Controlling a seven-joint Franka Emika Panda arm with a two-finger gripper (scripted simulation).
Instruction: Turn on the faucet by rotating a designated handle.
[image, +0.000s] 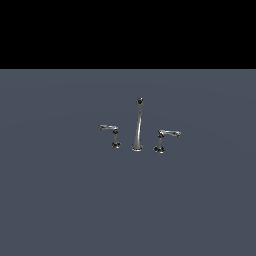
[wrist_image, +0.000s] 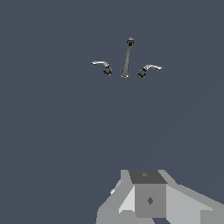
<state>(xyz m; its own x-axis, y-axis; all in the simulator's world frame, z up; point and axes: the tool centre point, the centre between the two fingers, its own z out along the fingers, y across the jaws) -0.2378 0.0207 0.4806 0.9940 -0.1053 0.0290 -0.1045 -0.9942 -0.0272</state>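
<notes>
Nearest the wrist camera sat the grey, blocky gripper (wrist_image: 148, 199), only its body visible; its fingertips were out of view, so I could not tell how far open it was, and nothing showed in its hold. Well beyond it, on the flat slate-blue floor (image: 60, 200), stood the small chrome three-piece faucet (image: 137, 127) with its tall, slightly curved, dark-tipped spout between two levers. The dimmer chrome lever handle (image: 111, 132) on its short round-based post stood at the exterior view's left, apart from the brighter twin lever (image: 167, 137). It looked rigid, slick and pivoted; pressing near the lever's free end probably gave most leverage.
</notes>
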